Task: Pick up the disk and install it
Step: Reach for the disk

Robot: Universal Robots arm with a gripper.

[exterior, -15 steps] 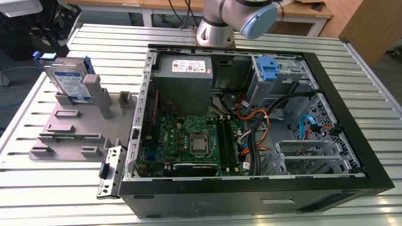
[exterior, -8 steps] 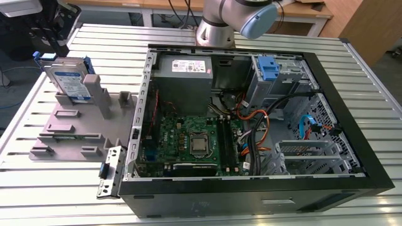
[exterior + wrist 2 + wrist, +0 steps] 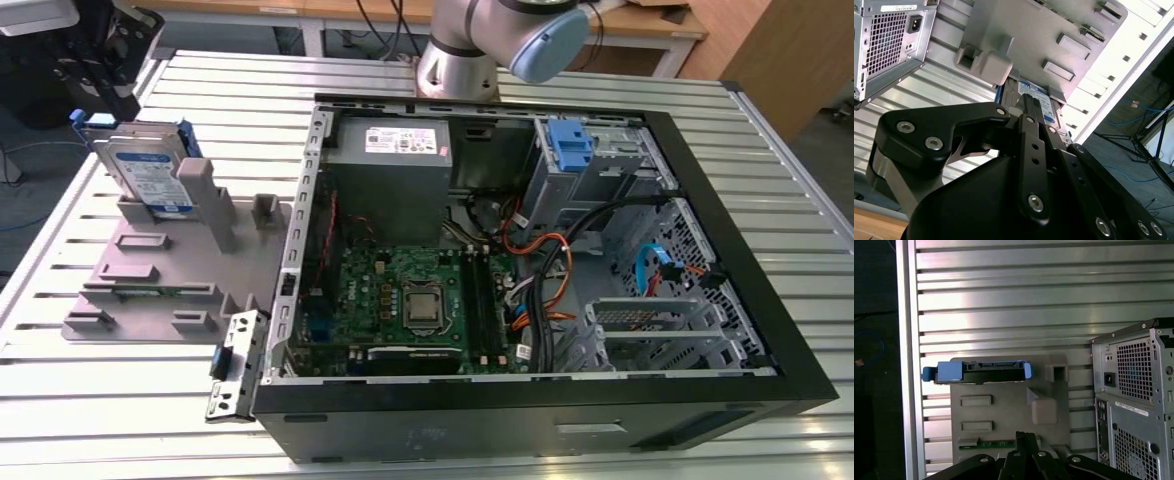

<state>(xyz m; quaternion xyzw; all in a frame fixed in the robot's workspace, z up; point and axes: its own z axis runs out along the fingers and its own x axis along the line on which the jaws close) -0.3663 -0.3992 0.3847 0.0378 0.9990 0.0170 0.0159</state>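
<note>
The disk is glinting silver metal with blue plastic rails; the stand is looking matt grey plastic, the ribbed metal table shining smooth.

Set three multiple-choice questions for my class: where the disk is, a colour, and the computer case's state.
1. Where is the disk? A in the drive bay; B upright in the grey holder; C on the floor.
2. Its side rails are: A red; B yellow; C blue.
3. The computer case is: A open; B closed; C upside down.
Answers: B, it stands in the holder beside the case; C, blue ends show in the first wrist view; A, the motherboard shows.
</note>
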